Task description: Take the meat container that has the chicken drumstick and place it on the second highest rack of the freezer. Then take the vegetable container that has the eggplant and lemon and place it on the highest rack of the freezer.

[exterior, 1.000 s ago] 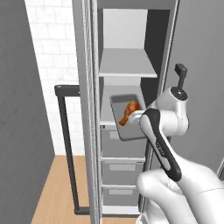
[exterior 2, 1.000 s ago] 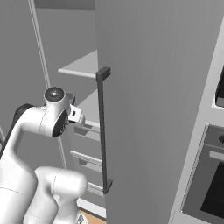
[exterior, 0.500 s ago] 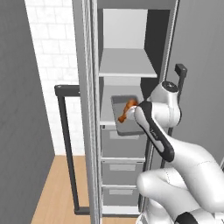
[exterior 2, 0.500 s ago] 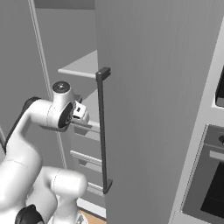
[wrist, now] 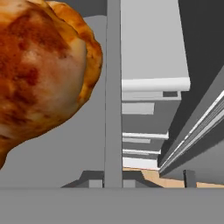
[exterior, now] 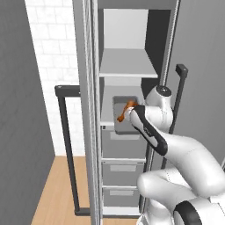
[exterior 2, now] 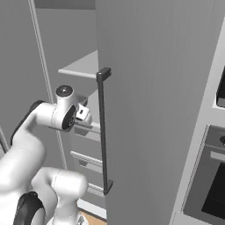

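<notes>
The small orange-brown chicken drumstick (exterior: 124, 110) lies in a shallow grey rectangular meat container (exterior: 125, 115) held in the air at the lower flat white shelf (exterior: 107, 117) of the tall grey freezer (exterior: 132, 57), directly above the grey drawers (exterior: 123, 145). The white arm's two-finger gripper (exterior: 132, 115) is pressed shut on the container's near rim; in the hand view the drumstick (wrist: 41, 70) sits just beyond the fingers.
</notes>
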{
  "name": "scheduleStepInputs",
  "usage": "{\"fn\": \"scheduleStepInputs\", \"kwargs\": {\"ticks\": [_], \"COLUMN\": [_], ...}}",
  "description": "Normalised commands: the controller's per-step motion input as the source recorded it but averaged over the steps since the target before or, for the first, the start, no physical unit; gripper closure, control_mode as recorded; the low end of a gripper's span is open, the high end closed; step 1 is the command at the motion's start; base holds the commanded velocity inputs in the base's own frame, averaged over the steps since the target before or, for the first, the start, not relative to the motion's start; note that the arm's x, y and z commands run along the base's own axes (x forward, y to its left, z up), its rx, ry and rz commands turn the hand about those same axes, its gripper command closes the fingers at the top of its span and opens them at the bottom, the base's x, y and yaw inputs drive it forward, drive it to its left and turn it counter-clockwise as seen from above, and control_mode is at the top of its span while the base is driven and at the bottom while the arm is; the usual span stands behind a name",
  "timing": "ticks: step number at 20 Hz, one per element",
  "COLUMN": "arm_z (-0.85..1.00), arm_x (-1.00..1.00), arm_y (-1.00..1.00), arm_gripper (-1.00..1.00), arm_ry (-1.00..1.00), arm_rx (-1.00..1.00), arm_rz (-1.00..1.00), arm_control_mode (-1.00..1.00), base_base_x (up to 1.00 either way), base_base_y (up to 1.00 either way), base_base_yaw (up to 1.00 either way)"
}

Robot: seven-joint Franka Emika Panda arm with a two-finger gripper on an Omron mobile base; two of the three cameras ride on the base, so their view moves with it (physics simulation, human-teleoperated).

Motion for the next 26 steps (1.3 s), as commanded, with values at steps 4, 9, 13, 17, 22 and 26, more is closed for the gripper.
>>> {"fn": "scheduleStepInputs", "kwargs": {"ticks": [4,9,13,17,22,26], "arm_z": [-0.01,-0.26,-0.56,-0.55,-0.06,0.0], "arm_x": [0.72,0.53,0.22,0.18,0.76,0.74], "arm_y": [0.0,-0.12,0.0,0.0,0.0,0.0], "arm_gripper": [1.0,1.0,1.0,1.0,1.0,1.0], "arm_ry": [0.05,0.16,0.08,0.01,0.0,0.0], "arm_rx": [0.0,0.0,0.0,0.0,0.0,0.0], "arm_rz": [-0.1,-0.01,0.0,0.0,0.0,0.0], "arm_control_mode": [-1.0,-1.0,-1.0,-1.0,-1.0,-1.0], "base_base_x": [0.0,0.0,0.0,0.0,0.0,0.0], "base_base_y": [0.0,0.0,0.0,0.0,0.0,0.0], "base_base_yaw": [0.0,0.0,0.0,0.0,0.0,0.0]}}
